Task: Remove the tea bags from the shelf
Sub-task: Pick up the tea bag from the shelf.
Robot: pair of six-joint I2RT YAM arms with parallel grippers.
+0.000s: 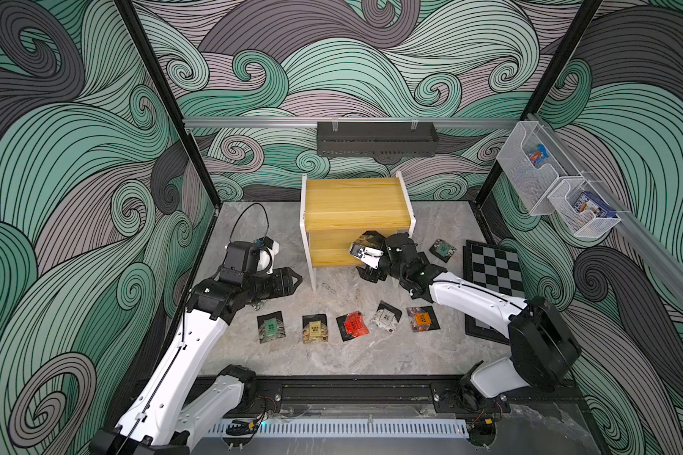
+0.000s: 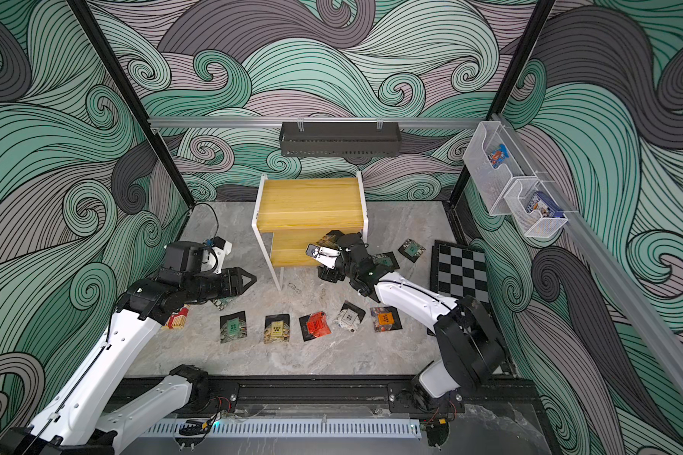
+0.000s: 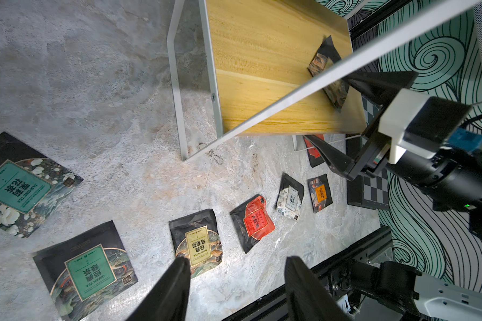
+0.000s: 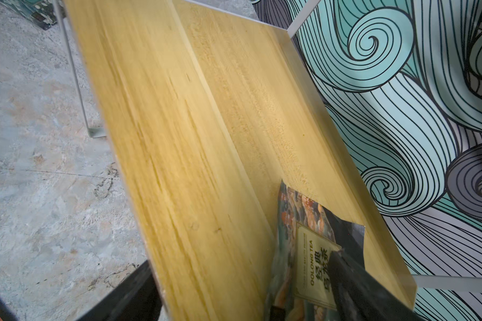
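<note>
Reaches with right hand (image 1: 365, 256) spread wide around 1 oolong tea bag (image 4: 309, 250) on lower board (image 1: 332, 256) of shelf (image 1: 351, 205); could clamp wood too, dragging it. Holds left hand (image 3: 237, 261) part-open, empty, above tabletop (image 1: 332, 354).

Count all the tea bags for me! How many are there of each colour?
Teal tea bags: 4, one partly under an arm
Gold tea bags: 2
Red tea bags: 2, one half hidden
Silver-white tea bag: 1
Orange tea bag: 1
Total: 10 that show
</note>
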